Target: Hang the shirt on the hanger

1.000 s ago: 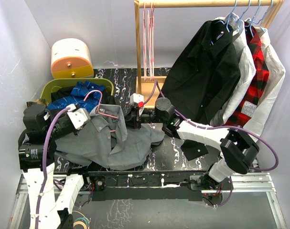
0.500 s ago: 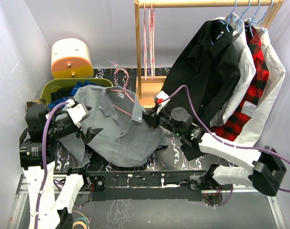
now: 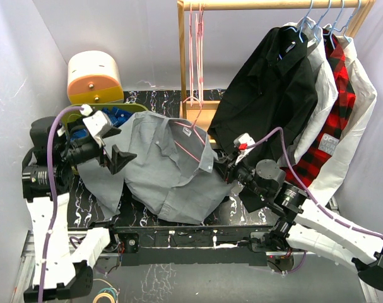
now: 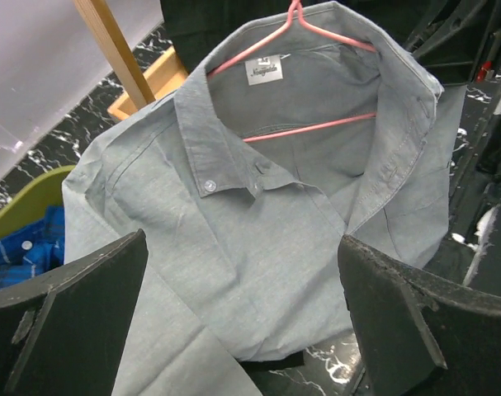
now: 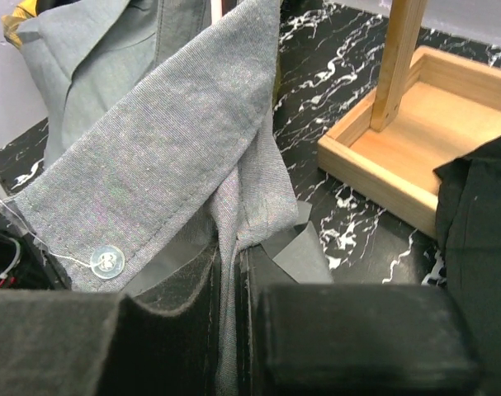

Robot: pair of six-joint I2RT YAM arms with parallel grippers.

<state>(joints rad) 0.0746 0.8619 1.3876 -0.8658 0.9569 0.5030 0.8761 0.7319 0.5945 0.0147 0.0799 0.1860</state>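
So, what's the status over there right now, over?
Left gripper open, empty. Right gripper shut on the shirt edge. Pink hanger sits inside the collar. Wooden rack post close by the hook.

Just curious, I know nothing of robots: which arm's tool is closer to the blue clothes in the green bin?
Left. The left tool hangs open beside the blue clothes, over the grey shirt; the right tool pinches the shirt's opposite edge, farther off.

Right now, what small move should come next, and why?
Probably keep the right gripper shut and draw the shirt to the right, with the left gripper staying open and clear. The hanger already sits inside the collar, and the right gripper is shut on one shirt edge, so it can draw that side over the hanger.
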